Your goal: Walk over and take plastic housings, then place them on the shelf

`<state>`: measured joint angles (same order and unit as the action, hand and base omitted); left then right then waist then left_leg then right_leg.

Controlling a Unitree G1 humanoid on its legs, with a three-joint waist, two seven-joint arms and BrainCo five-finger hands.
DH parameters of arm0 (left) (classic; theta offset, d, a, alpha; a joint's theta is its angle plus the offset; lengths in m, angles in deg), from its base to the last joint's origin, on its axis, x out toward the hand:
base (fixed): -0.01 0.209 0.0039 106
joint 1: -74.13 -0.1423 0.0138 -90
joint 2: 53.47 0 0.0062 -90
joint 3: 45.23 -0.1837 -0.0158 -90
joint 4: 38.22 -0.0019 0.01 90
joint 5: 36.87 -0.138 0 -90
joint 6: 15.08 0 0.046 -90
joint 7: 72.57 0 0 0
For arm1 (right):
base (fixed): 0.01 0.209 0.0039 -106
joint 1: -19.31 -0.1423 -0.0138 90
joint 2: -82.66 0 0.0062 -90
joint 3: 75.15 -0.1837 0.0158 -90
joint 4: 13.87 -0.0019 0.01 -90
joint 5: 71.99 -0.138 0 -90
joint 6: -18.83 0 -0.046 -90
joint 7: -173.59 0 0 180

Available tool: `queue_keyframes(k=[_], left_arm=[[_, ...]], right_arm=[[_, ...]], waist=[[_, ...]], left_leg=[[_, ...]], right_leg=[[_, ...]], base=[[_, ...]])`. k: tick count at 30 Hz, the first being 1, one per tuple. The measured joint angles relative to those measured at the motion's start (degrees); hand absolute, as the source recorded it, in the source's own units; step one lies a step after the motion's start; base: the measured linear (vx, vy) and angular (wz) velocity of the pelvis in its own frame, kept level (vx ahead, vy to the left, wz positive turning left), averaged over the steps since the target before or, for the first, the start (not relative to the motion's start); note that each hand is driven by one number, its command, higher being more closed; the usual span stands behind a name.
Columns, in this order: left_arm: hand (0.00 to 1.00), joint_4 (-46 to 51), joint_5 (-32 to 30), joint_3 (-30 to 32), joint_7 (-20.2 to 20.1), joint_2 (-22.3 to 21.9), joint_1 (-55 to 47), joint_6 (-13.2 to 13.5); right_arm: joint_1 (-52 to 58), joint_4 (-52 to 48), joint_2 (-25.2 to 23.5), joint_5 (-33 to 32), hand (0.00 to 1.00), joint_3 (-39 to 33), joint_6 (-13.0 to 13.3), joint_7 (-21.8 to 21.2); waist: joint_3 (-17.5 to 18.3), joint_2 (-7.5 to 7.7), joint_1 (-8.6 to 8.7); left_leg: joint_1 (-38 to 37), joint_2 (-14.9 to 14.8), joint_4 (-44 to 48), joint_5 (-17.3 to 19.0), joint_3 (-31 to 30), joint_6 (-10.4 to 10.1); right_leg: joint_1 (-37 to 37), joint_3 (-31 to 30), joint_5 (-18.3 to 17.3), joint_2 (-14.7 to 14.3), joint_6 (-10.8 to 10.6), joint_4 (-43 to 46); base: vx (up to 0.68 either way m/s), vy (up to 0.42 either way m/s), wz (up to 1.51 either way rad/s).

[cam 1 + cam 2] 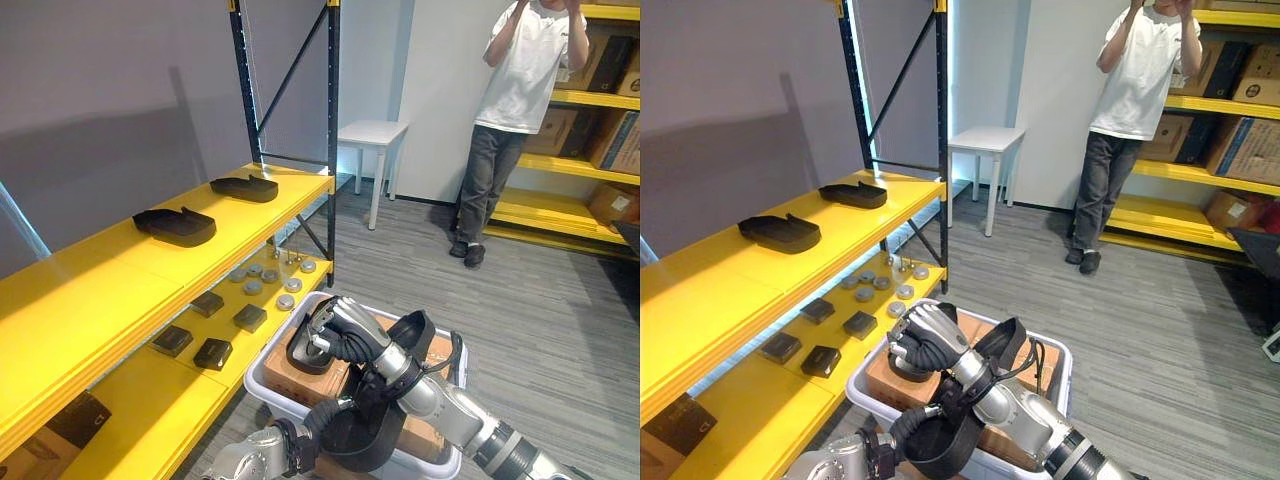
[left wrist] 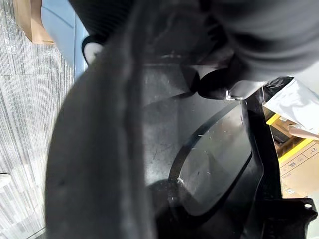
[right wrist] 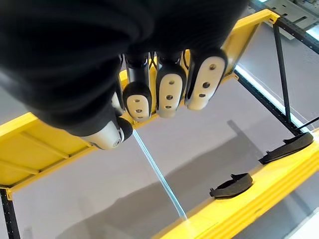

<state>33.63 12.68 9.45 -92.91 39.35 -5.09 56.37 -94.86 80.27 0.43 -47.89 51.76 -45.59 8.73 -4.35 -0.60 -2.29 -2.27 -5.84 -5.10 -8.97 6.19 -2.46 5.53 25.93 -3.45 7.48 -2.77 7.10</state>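
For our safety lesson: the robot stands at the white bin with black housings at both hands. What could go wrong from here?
1. The right hand seems to curl on just the edge of a small housing over the bin; it could slip and fall back.
2. The larger housing at the left hand sits close under the right arm, so they might knock together.
3. Two shelved housings already lie on the shelf; a careless placement could shove them.

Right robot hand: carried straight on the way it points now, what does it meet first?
The right robot hand aims over the yellow shelf, so probably the grey wall behind it first; depth is unclear.
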Motion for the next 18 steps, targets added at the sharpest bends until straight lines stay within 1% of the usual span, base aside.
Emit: queue_keyframes(k=[1,2,4,6,7,8,10,12,13,14,16,17,18], left_arm=[[1.00,-0.06,0.59,-0.02,0.14,-0.01,-0.11,0.23],[1.00,-0.23,1.50,-0.02,0.56,-0.08,-0.48,1.20],[1.00,-0.34,2.11,-0.02,2.09,-0.51,-0.73,1.88],[1.00,-0.33,2.01,0.23,5.27,-1.92,-2.33,4.19],[1.00,-0.33,1.98,0.80,6.13,-2.62,-2.95,4.45],[1.00,-0.26,-0.26,2.40,8.84,-4.62,-4.01,5.28],[1.00,-0.28,-5.76,7.16,13.88,-8.44,-5.66,8.37],[1.00,-0.36,-11.91,14.85,20.35,-10.61,-6.84,12.45],[1.00,-0.36,-13.41,17.24,21.68,-10.82,-6.99,13.67],[1.00,-0.34,-15.16,20.94,23.84,-11.03,-7.17,15.44],[1.00,-0.30,-18.64,29.76,28.97,-11.37,-7.49,20.83],[1.00,-0.28,-19.50,31.18,30.10,-11.19,-7.58,21.98],[1.00,-0.12,-20.61,33.20,31.72,-10.84,-8.08,23.88]], right_arm=[[0.00,0.03,0.00,0.01,1.00,-0.02,0.00,0.02],[0.00,0.26,0.00,0.04,0.00,-0.08,-0.01,0.17],[-0.05,1.42,-0.35,0.35,0.00,-0.50,-0.01,0.68],[-0.02,2.87,-1.43,0.96,0.00,-1.00,-0.22,2.17],[-0.02,3.32,-1.68,0.97,0.00,-1.10,-0.26,2.46],[0.29,3.78,-2.07,1.00,0.00,-1.52,-0.59,3.74],[1.80,3.81,-3.33,0.34,0.00,-3.78,-0.90,5.10],[2.03,3.62,-6.14,-4.73,0.00,-6.26,-1.67,5.12],[2.14,3.59,-6.69,-6.02,0.00,-7.04,-2.05,5.07],[2.18,3.56,-7.21,-8.18,0.00,-8.07,-2.72,4.77],[2.31,3.07,-8.72,-12.33,0.00,-11.60,-4.63,4.54],[2.44,2.90,-8.94,-13.18,0.00,-12.38,-4.83,4.51],[2.59,2.32,-9.06,-14.60,0.00,-13.54,-5.26,4.51]], waist=[[0.00,0.00,-0.01],[-0.01,0.02,-0.02],[0.00,0.03,-0.15],[-0.01,0.05,-0.26],[0.00,0.06,-0.31],[-0.01,0.07,-0.77],[-0.10,0.22,-1.79],[-0.16,0.32,-1.85],[-0.20,0.38,-1.87],[-0.24,0.46,-2.05],[-0.30,0.55,-2.75],[-0.31,0.57,-2.97],[-0.35,0.63,-3.37]], left_leg=[[0.01,0.00,0.05,0.00,0.00,0.00],[0.01,0.03,0.11,0.00,-0.03,0.00],[0.01,0.04,0.12,0.00,-0.07,0.00],[-0.02,0.18,0.11,0.00,-0.15,0.00],[-0.05,0.36,0.11,0.00,-0.18,0.00],[-0.04,0.45,0.11,0.00,-0.24,0.01],[0.00,0.48,0.11,0.00,-0.46,0.01],[0.12,0.49,0.11,-0.07,-1.32,-0.01],[0.08,0.49,0.11,-0.08,-1.55,-0.01],[-0.01,0.50,0.11,-0.12,-1.71,-0.03],[0.01,0.53,0.12,-0.12,-1.78,-0.03],[0.01,0.57,0.13,-0.12,-1.77,-0.02],[0.02,0.72,0.13,-0.13,-1.85,-0.02]], right_leg=[[-0.08,0.00,-0.08,0.04,0.02,0.16],[-0.18,0.01,-0.27,0.13,0.06,0.46],[-0.28,0.02,-0.46,0.21,0.04,0.73],[-0.53,0.08,-0.96,0.51,-0.08,1.56],[-0.52,0.10,-1.03,0.55,-0.12,1.63],[-0.53,0.16,-1.09,0.60,-0.14,1.73],[-0.46,0.35,-1.14,0.59,-0.15,1.73],[-0.13,1.13,-1.32,0.54,-0.16,1.73],[0.06,1.35,-1.38,0.52,-0.17,1.70],[0.32,1.57,-1.38,0.44,-0.14,1.49],[0.43,1.65,-1.36,0.28,-0.14,1.25],[0.47,1.65,-1.36,0.29,-0.14,1.19],[0.54,1.74,-1.35,0.41,-0.15,1.14]], base=[[0.00,0.000,0.00],[0.00,0.000,0.00],[0.00,0.000,0.00],[0.00,0.000,0.00],[0.00,0.000,0.00],[0.00,0.000,0.00],[0.01,-0.024,0.06],[0.01,-0.040,0.16],[0.01,-0.042,0.15],[0.01,-0.034,0.10],[0.01,-0.039,0.04],[0.00,0.000,0.00],[0.03,-0.019,0.04]])
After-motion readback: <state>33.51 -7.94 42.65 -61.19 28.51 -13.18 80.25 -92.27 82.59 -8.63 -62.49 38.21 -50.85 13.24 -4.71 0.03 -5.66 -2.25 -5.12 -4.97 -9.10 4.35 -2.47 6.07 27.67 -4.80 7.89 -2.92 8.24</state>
